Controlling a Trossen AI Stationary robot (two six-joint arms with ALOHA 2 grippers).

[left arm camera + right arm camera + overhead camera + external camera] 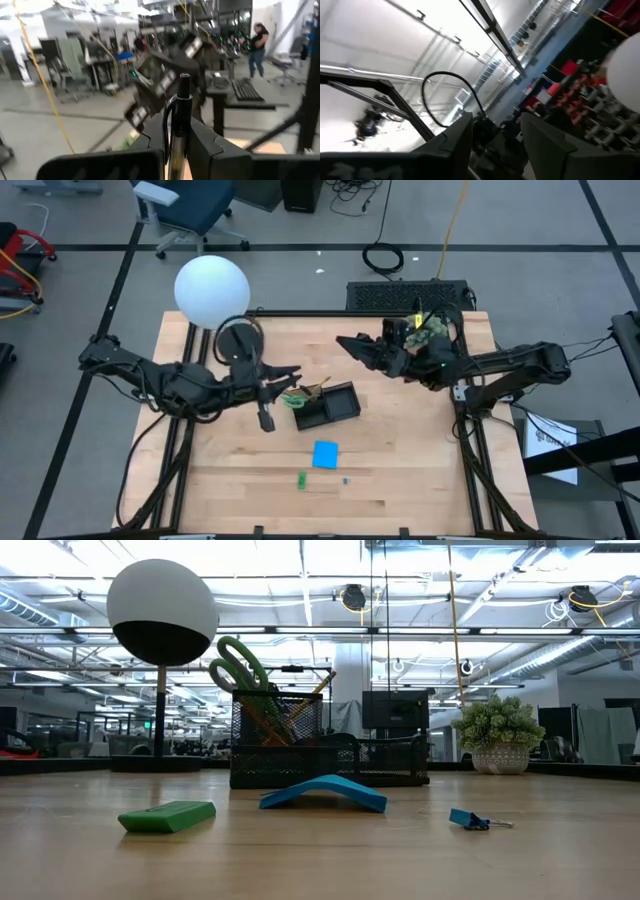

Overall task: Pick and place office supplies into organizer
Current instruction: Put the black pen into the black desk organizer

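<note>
From above, the left gripper (285, 372) hangs just beside the organizer (328, 407), pinching a black pen (267, 415), and the job now looks like steering that pen into the tall compartment already crowded with scissors (296, 398) and pencils, so it needs a steep angle and a slow release. The right gripper (350, 343) waits off near the plant (432, 330), fingers somewhat apart and nothing between them. On the counter (240, 480) the blue note pad (326, 454), green piece (300, 479) and small blue clip (347, 479) remain loose. At counter level, the scissors' handles (238, 665) stick up high and could snag the pen; the lamp globe (162, 612) stands close behind. From the left wrist, the pen (179, 120) sits squeezed between the fingers (212, 150), pointing outward.
</note>
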